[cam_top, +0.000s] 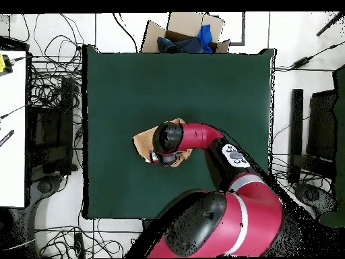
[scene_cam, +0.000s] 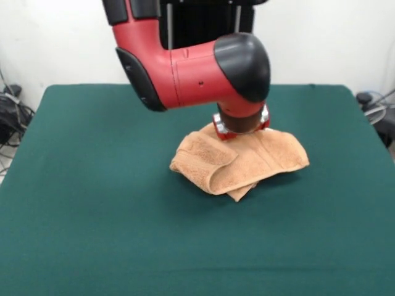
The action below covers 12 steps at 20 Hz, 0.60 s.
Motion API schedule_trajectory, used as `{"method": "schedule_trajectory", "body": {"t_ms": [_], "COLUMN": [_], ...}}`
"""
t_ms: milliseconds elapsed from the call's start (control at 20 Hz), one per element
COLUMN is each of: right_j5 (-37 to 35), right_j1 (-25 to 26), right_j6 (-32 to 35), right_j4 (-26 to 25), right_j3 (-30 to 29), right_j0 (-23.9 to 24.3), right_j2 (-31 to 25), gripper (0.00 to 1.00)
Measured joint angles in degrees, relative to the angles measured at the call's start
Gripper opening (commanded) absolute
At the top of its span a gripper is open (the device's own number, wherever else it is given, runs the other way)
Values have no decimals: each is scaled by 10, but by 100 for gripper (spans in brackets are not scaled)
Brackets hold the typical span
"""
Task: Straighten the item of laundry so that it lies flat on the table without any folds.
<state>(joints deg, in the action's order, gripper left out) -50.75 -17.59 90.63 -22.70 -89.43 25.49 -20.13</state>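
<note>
Peach terry towel [scene_cam: 241, 161] lies bunched and folded over near mid-table [scene_cam: 92, 203], directly under the gripper [scene_cam: 241, 126]; its jaws are hidden, so their state cannot be told. Likely light, limp, grippy pile: best pinched at an exposed corner or edge.

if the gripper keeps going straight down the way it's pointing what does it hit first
The towel, most likely. The gripper points down over its crumpled far part, with the table beneath. Whether it already touches the cloth is unclear.
</note>
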Motion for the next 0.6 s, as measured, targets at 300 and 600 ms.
{"method": "schedule_trajectory", "body": {"t_ms": [300,600], "right_j5": [56,104], "right_j1": [-21,-40], "right_j6": [35,52], "right_j4": [-2,-3], "right_j3": [-18,-48], "right_j0": [-46,-52], "right_j2": [42,53], "gripper": [0,0]}}
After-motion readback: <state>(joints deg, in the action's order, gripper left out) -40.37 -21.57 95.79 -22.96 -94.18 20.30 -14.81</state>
